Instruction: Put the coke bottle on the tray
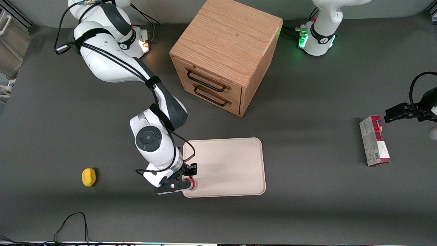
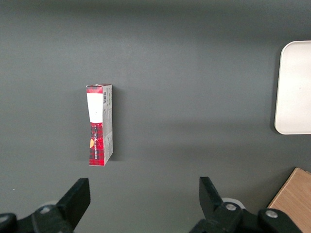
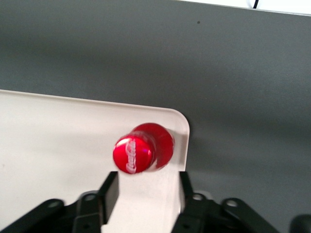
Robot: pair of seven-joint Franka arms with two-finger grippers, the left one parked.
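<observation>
Front view first: the gripper (image 1: 186, 181) hangs low over the corner of the tray (image 1: 232, 164) that lies nearest the front camera at the working arm's end. Just beneath it only a red sliver of the coke bottle (image 1: 193, 184) shows, standing on that corner of the tray. One yellow lemon-like object (image 1: 88, 177) lies on the table (image 1: 307, 212), well apart from the gripper toward the working arm's end. One wooden drawer cabinet (image 1: 225, 54) with two dark handles stands farther from the front camera than the gripper. One red-and-white carton (image 1: 374, 140) lies well apart from the gripper, toward the parked arm's end of the table; its printing is too small to read here.

Left wrist view: the same single carton (image 2: 99, 124) lies on the table (image 2: 194, 73), with a barcode visible on its white end (the other lettering cannot be made out). An edge of the tray (image 2: 294, 87) and a corner of the cabinet (image 2: 296, 201) also show.

Right wrist view: the bottle (image 3: 143, 148) is seen from above, upright on the tray (image 3: 53, 141) close to its rounded corner. Its red cap carries white Coca-Cola script. The gripper (image 3: 146, 194) has its two fingers (image 3: 109, 194) spread apart, with the bottle just ahead of their tips and neither touching it.
</observation>
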